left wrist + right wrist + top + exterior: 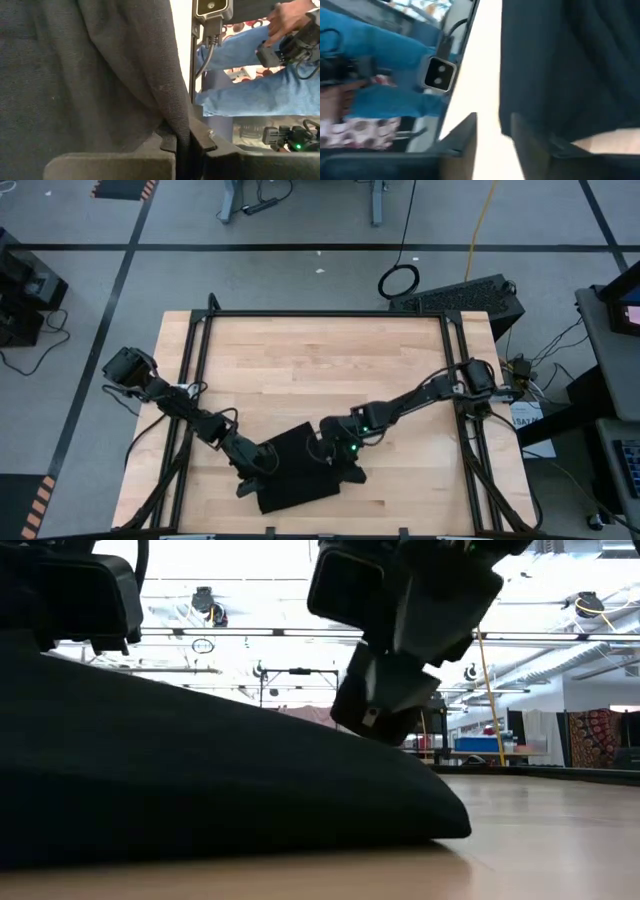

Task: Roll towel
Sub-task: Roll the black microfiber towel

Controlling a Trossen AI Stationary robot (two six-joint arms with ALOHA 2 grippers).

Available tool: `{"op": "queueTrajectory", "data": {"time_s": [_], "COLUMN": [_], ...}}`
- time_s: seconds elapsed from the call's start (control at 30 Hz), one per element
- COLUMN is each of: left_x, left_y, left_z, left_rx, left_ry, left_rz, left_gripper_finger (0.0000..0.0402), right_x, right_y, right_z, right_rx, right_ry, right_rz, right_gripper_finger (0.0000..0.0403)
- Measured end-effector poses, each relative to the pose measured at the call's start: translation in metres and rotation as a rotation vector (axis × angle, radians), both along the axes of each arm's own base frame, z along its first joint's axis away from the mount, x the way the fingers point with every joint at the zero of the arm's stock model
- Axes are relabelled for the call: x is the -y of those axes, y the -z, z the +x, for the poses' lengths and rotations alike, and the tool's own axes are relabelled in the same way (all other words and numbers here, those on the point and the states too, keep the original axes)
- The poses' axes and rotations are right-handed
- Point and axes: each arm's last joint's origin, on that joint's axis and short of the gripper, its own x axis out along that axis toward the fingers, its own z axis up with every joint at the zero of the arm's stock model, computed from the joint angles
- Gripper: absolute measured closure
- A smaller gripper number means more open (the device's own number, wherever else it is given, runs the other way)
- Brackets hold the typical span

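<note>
Black knit towel (200, 770) is filling the low view, lying as a soft matte wedge at 6 o'clock on the pale wooden table (320, 360). Your left gripper (182, 145) is pinching a towel fold between closed jaws. Your right gripper (495, 135) is sitting at the towel's edge, jaws parted with table showing between them, holding nothing. You are best keeping the fold taut and both ends level while rolling.
</note>
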Motion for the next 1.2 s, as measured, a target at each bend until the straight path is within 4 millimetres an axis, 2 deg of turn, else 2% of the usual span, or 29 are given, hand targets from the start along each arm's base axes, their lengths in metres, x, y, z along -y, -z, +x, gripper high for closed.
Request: {"op": "queueTrajectory", "data": {"time_s": [0.17,0.23,0.33,0.47,0.53,0.63,0.67,0.8,1.0,1.1,1.2], "left_x": [0.000,0.000,0.000,0.000,0.000,-0.001,-0.001,-0.001,0.002,0.003,0.001], "left_y": [0.000,0.000,0.000,0.000,0.000,0.001,0.001,0.001,-0.008,-0.009,-0.007], "left_z": [0.000,0.000,0.000,0.000,0.000,0.000,0.000,0.000,0.007,0.009,0.008], "left_rx": [0.000,0.004,0.002,0.002,0.002,0.000,-0.003,-0.028,0.011,0.045,0.038], "left_ry": [-0.004,-0.001,-0.001,-0.002,-0.002,-0.009,-0.017,-0.059,-0.109,-0.108,-0.133], "left_rz": [0.004,0.008,0.010,0.010,0.010,0.018,0.025,0.011,-0.022,0.017,0.049], "left_gripper_finger": [0.0391,0.0391,0.0391,0.0391,0.0391,0.0391,0.0391,0.0391,0.0391,0.0391,0.0391], "right_x": [-0.016,-0.019,-0.020,-0.020,-0.020,-0.021,-0.021,-0.020,-0.028,-0.026,-0.019], "right_y": [0.005,0.005,0.010,0.022,0.026,0.031,0.031,0.016,-0.035,-0.041,-0.033], "right_z": [-0.004,-0.004,-0.004,-0.003,-0.002,0.000,0.000,-0.006,-0.022,-0.023,-0.019], "right_rx": [0.053,0.065,0.042,0.020,0.021,0.020,0.013,-0.056,-0.075,-0.092,-0.150], "right_ry": [0.114,0.115,0.088,0.080,0.080,0.067,0.061,0.023,-0.054,-0.037,-0.007], "right_rz": [-0.227,-0.241,-0.217,-0.232,-0.232,-0.214,-0.199,-0.080,0.089,0.109,0.130], "right_gripper_finger": [0.0197,0.0183,0.0182,0.0225,0.0271,0.0366,0.0383,0.0398,0.0401,0.0402,0.0402]}}
